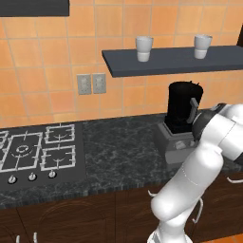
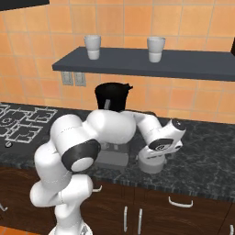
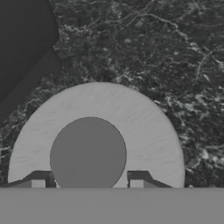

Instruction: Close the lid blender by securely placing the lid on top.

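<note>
The lid [image 3: 100, 109], a round grey disc with a darker knob [image 3: 87, 153] in its middle, lies flat on the dark marble counter [image 3: 153, 52]. My gripper [image 3: 88, 183] is straight above it, one fingertip on each side of the knob with a thin gap at each side, so it is open though narrow. In the right base view the hand hangs low over the lid [image 2: 151, 166], to the right of the blender [image 2: 112, 96]. The blender [image 1: 182, 107] is a tall black jar with an open top on a grey base, partly hidden by my arm.
A dark shelf [image 1: 175, 59] carrying two white cups [image 1: 144, 48] [image 1: 202, 46] hangs above the blender. A gas hob [image 1: 38, 152] takes up the counter's left end. The counter's front edge runs just below the lid in the right base view.
</note>
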Tool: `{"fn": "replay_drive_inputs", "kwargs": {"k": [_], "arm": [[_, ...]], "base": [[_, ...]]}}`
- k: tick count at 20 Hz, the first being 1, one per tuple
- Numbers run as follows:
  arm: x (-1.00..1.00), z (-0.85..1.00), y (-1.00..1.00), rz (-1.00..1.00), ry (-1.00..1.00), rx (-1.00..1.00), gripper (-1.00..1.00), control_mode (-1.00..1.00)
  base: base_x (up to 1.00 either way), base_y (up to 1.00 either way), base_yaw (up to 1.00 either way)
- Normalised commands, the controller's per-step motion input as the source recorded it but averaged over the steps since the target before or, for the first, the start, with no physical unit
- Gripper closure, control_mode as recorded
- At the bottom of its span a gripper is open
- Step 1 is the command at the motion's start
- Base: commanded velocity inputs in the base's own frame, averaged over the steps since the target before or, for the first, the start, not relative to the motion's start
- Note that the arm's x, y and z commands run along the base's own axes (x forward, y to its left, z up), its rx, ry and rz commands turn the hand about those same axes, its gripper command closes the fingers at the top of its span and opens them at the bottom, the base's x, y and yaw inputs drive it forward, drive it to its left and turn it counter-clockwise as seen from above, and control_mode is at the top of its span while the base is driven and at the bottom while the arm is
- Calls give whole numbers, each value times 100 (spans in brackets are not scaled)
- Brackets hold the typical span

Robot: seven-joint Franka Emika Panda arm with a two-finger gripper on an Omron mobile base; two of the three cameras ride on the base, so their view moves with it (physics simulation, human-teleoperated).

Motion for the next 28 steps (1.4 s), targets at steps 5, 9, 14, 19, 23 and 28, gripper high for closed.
{"fn": "replay_drive_inputs", "kwargs": {"k": [5, 9, 14, 19, 23, 28], "arm": [[0, -15, 31, 0, -10, -1, -100, -100], [0, -12, 48, 0, -7, -4, 100, -100], [1, -3, 29, 0, -1, -1, 100, -100], [-4, -3, 1, -1, 0, 0, 100, -100], [-26, 43, -2, -5, 0, 0, 100, -100], [-42, 88, -1, -7, 0, 0, 100, -100]], "base": [[0, 0, 0], [0, 0, 0], [0, 0, 0], [0, 0, 0], [0, 0, 0], [0, 0, 0]]}}
